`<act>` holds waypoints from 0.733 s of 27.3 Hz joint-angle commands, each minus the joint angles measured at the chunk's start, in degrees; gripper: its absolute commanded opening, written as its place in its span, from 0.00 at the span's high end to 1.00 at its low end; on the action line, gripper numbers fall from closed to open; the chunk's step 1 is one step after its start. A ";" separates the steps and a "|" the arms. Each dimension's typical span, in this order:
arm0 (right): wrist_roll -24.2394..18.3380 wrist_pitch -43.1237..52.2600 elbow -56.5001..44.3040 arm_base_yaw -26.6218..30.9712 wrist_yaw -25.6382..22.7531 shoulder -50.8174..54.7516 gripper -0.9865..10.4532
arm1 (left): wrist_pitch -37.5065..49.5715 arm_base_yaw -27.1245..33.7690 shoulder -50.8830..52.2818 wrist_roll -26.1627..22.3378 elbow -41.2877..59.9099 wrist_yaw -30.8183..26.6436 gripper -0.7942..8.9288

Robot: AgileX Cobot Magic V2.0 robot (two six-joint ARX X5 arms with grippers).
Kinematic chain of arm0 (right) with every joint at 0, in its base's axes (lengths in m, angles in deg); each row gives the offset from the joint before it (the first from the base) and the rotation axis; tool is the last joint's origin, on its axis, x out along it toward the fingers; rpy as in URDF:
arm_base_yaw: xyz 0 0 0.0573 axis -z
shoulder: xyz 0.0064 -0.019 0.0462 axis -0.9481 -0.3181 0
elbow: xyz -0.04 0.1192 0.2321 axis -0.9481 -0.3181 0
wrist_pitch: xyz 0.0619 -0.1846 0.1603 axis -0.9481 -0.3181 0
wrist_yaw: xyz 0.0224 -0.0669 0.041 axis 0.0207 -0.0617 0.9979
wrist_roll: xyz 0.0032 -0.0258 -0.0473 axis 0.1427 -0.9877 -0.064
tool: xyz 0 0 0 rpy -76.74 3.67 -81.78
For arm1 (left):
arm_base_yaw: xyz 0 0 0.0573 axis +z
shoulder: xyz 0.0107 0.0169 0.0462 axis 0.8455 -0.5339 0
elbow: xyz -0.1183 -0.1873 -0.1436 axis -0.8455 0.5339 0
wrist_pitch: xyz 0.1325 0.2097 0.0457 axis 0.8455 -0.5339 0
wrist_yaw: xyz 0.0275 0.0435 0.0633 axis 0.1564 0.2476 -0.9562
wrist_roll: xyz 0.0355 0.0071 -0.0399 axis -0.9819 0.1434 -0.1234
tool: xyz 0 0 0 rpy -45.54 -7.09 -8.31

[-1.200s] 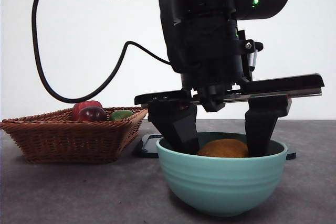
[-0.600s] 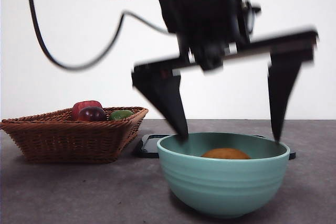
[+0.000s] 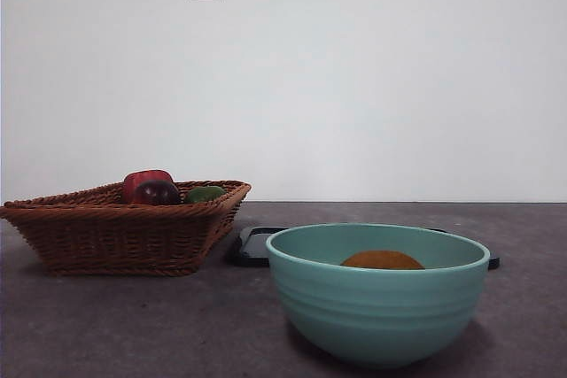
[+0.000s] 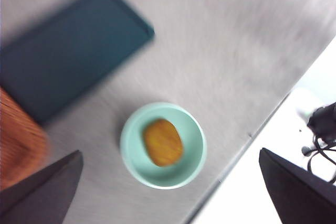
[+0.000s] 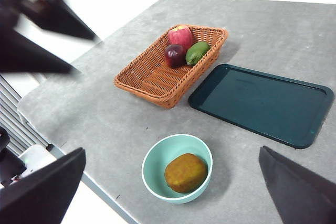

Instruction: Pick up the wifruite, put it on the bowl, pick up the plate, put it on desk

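The orange-brown wifruite lies inside the mint-green bowl on the desk. It also shows in the left wrist view and the right wrist view. My left gripper is open and empty, high above the bowl; that view is blurred. It appears as dark blurred jaws in the right wrist view. My right gripper is open and empty, high over the table's near edge. The dark teal plate lies flat on the desk behind the bowl. No arm shows in the front view.
A wicker basket stands left of the plate and holds a red fruit, a dark red-purple fruit and a green fruit. The table edge runs close to the bowl.
The open gripper that stood in the bowl around the wifruite has risen straight up and left the front view. The wifruite stays in the bowl.
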 commanded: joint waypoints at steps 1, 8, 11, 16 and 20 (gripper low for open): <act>1.01 0.59 1.01 -0.24 -1.27 -0.02 0.42 | -2.12 -0.74 3.87 -5.97 -1.38 -0.57 0.37; 2.16 1.77 1.01 -0.17 -6.38 -0.04 0.42 | -3.69 -0.74 19.50 -5.84 7.15 -0.63 0.37; 2.73 1.33 1.03 -0.17 -8.63 -0.04 0.42 | -3.45 -0.74 25.03 -5.73 11.63 -0.63 0.37; 2.97 -0.15 1.01 -0.17 -9.09 -0.04 0.42 | -3.37 -0.72 34.49 -4.57 18.71 -0.63 0.37; 3.87 -1.62 1.01 -0.17 -9.14 -0.04 0.42 | -3.02 -0.66 41.38 -4.24 23.45 -0.63 0.37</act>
